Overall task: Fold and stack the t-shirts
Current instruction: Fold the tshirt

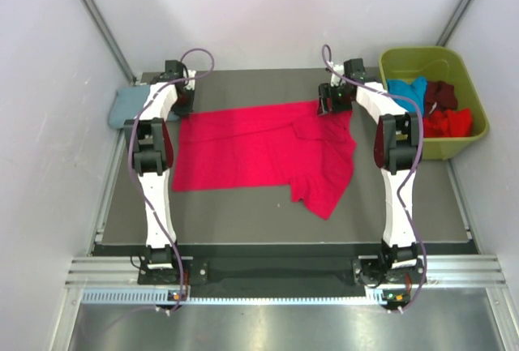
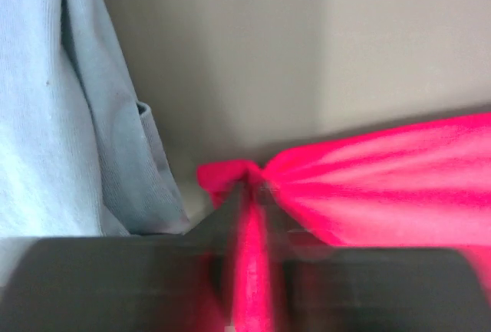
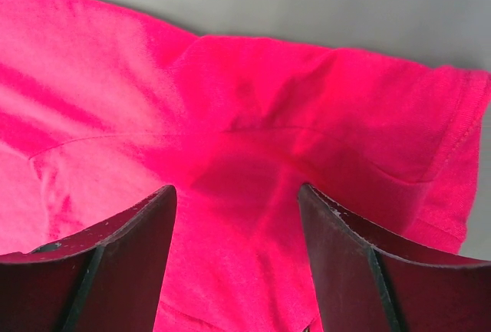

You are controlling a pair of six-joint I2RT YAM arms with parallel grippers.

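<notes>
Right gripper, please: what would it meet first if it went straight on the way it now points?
Most likely the red t-shirt: the open right gripper points straight at the cloth near its sleeve, nothing between. How far off the cloth lies is unclear.

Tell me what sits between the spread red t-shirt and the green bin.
In the top view, the right arm stands in that gap between the red t-shirt and the green bin, over a strip of table.

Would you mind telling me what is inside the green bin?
Bunched in the bin lie a blue shirt, a maroon shirt and a red shirt. Whatever lies beneath them is covered and cannot be seen.
</notes>
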